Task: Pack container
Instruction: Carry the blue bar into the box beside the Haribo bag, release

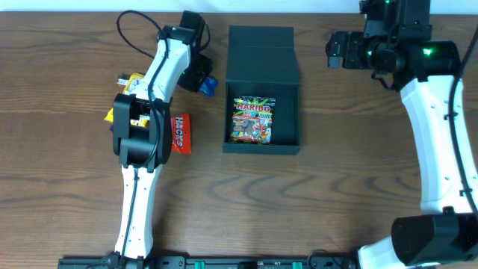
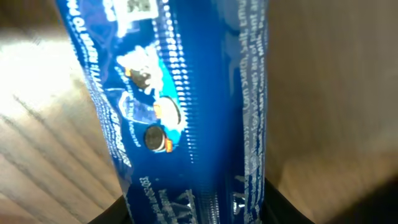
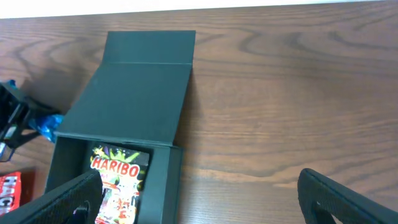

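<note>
**Container sits open in the middle of the tabletop**

Container (image 1: pixel 287 112) is a dark box in the middle of the brown tabletop (image 1: pixel 351 172). Its lid (image 1: pixel 261 48) is flipped back, away from the robot. A bright Haribo packet (image 1: pixel 254 119) lies flat inside the box.

Just left of the box is a blue packet (image 2: pixel 186 112). The left tool (image 1: pixel 200 75) is right at it. In the left wrist view the blue packet runs between the two dark fingers (image 2: pixel 118 213). They are squeezing it, not only sitting beside it.

Farther left, a red packet (image 1: pixel 181 133) lies by the left arm, and a yellow packet (image 1: pixel 131 81) peeks out on the arm's other side.

The right tool (image 3: pixel 199 180) is off to the right of the box, with its fingers spread wide and nothing between them.
</note>
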You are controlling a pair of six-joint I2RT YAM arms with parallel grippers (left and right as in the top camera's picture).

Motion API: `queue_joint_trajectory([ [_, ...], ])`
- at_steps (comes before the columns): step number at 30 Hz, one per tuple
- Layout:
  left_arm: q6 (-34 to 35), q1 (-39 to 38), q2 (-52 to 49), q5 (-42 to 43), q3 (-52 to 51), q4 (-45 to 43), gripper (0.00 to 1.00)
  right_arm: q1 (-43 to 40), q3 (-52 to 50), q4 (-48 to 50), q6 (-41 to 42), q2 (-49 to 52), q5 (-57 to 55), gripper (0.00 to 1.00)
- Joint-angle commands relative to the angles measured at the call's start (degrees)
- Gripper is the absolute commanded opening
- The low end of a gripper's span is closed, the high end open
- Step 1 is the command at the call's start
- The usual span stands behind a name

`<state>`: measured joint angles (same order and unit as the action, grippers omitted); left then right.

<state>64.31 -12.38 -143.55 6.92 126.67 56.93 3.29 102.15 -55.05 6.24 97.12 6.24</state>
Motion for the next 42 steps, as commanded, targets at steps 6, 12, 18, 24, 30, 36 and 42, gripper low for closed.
queue_joint_trajectory([
  [6,-15.6,-0.5,0.1,-6.2,17.2,5.6,0.20,-0.3,-0.2,0.2,-1.2,0.4,-4.6,0.99],
  [12,-22.4,-4.9,0.1,-11.0,28.5,14.4,0.18,-3.9,-0.2,0.4,0.3,0.4,-4.5,0.99],
  [18,-26.9,-14.8,0.1,-11.8,33.5,21.7,0.14,-9.2,-0.2,0.0,1.4,0.4,-4.3,0.99],
  [24,-29.6,-23.3,0.1,-12.0,33.5,28.1,0.11,-12.8,-0.2,0.0,1.4,0.4,-4.3,0.99],
  [30,-29.6,-28.7,0.1,-11.7,33.2,33.9,0.08,-14.8,-0.2,0.0,1.2,0.4,-4.3,0.99],
  [36,-29.6,-32.2,0.0,-10.4,29.5,33.6,0.06,-15.0,-0.2,-0.7,-0.2,0.4,-4.3,0.99],
  [42,-29.5,-33.0,0.0,-6.8,24.2,31.7,0.06,-15.0,-0.2,-1.0,-0.8,0.4,-4.3,0.99],
])
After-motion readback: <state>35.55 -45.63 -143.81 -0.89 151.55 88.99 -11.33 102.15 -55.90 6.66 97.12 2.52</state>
